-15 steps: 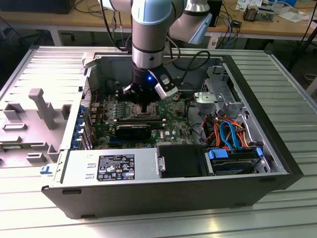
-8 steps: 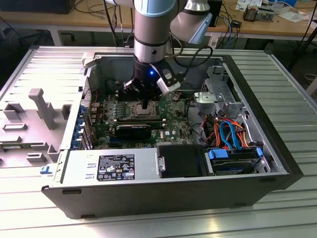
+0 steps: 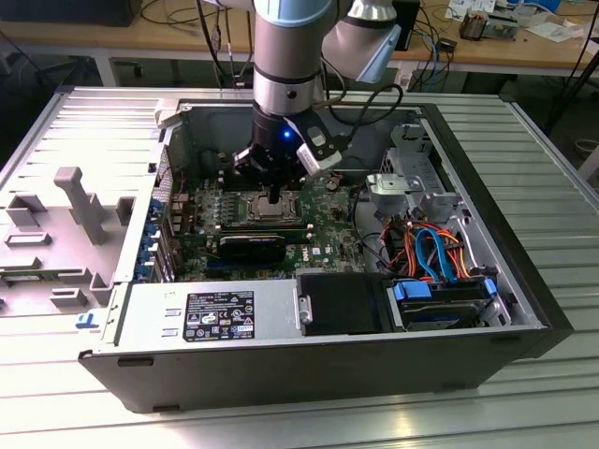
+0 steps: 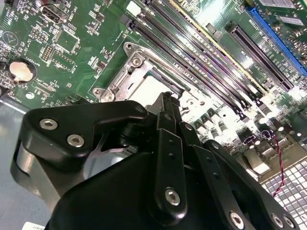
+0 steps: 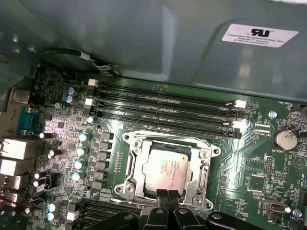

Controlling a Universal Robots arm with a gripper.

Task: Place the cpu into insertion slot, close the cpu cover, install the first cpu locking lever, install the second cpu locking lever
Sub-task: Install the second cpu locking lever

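**A:** Exterior view first: the gripper (image 3: 272,194) is hanging straight over the insertion slot (image 3: 269,207), near the middle of the green motherboard (image 3: 323,245) inside the open PC case (image 3: 524,281). Fingertips are looking pinched together right at the socket, nothing carried as far as I can see.

**B:** Second wrist view is agreeing, the two fingers (image 4: 169,115) are sitting tight side by side just above the cpu (image 4: 146,88). No gap showing between them.

**A:** And the first wrist view is showing the cpu (image 5: 168,170) already lying in the insertion slot (image 5: 130,184), silver top up. The cpu cover (image 5: 204,178) seems to be framing it, though I can't tell whether the levers are latched.

**B:** My worry: if the chip is sitting slightly crooked, pressing down could be bending socket pins. Also those memory slots (image 5: 163,106) are just beside it, so a sideways slip could be clipping them.
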